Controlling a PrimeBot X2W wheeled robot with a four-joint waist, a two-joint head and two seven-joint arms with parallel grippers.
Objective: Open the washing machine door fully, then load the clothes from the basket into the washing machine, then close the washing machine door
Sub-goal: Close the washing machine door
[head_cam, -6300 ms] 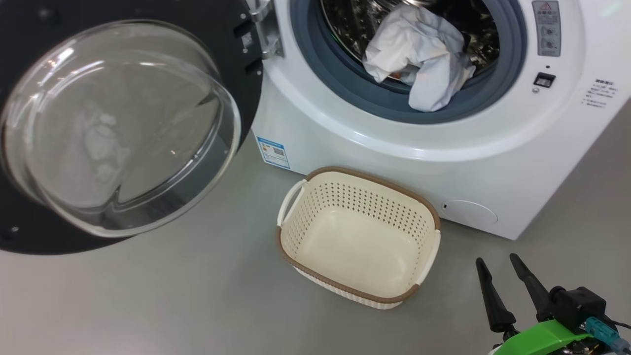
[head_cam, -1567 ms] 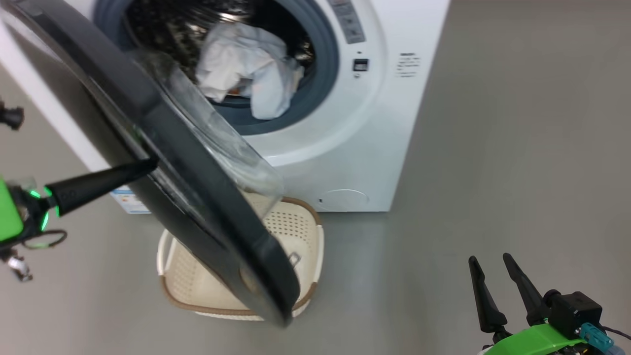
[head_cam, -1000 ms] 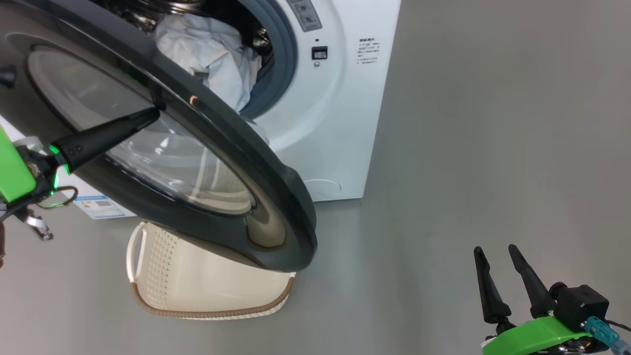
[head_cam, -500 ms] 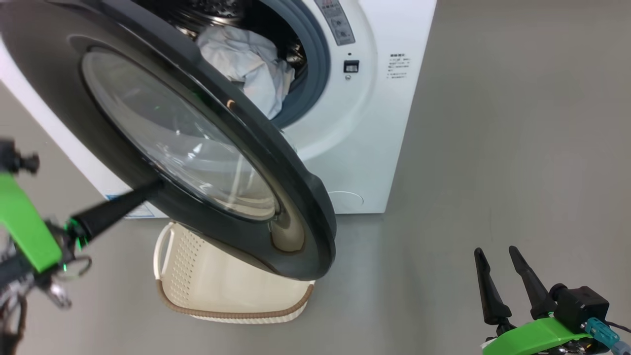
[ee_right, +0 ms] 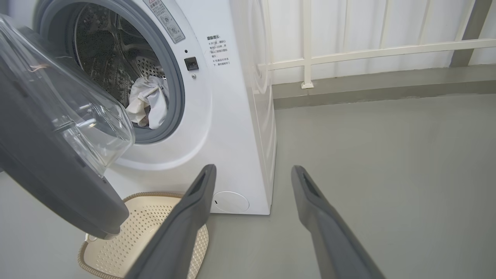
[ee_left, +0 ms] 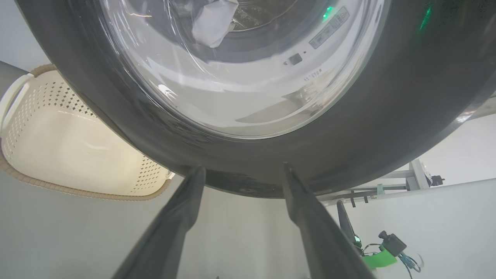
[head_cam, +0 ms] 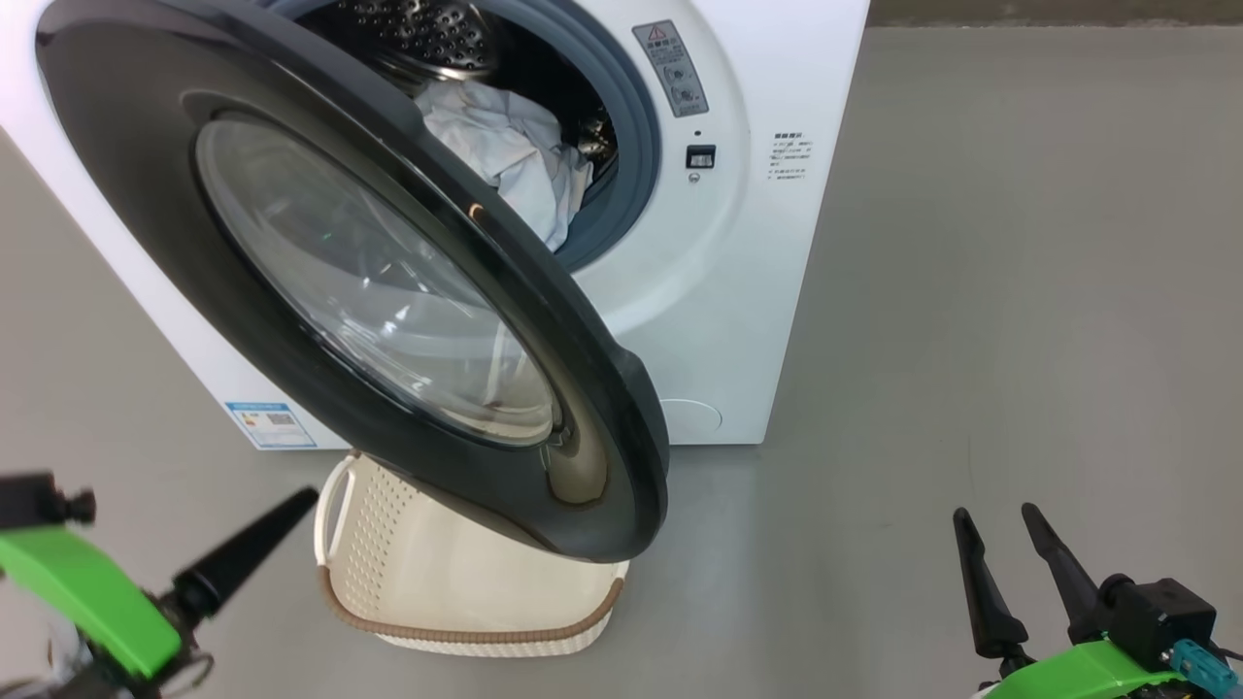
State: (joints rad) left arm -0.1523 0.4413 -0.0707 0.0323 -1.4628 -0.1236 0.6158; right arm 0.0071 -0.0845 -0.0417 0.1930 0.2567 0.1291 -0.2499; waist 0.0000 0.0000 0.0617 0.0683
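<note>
**Door left half-swung as the left gripper backs off.**
Half a second earlier one finger of the left gripper [ee_left: 243,168] lay against the black ring of the door [head_cam: 388,282]. It has since drawn back toward the lower left, clear of the ring, and its fingers have spread apart with nothing between them. The right gripper [head_cam: 993,512] waits low at the right, its fingers also spread and empty. The door hangs ajar at a slant above the basket [head_cam: 388,524], not yet against the front of the washing machine [head_cam: 738,272]. The clothes [head_cam: 515,155] lie in the drum, with a white piece draped toward the grey seal, and the basket is bare. Loading therefore appears complete and closing only begun. Another push on the door's outer face seems needed to latch it, and the draped piece might catch in the seal.
</note>
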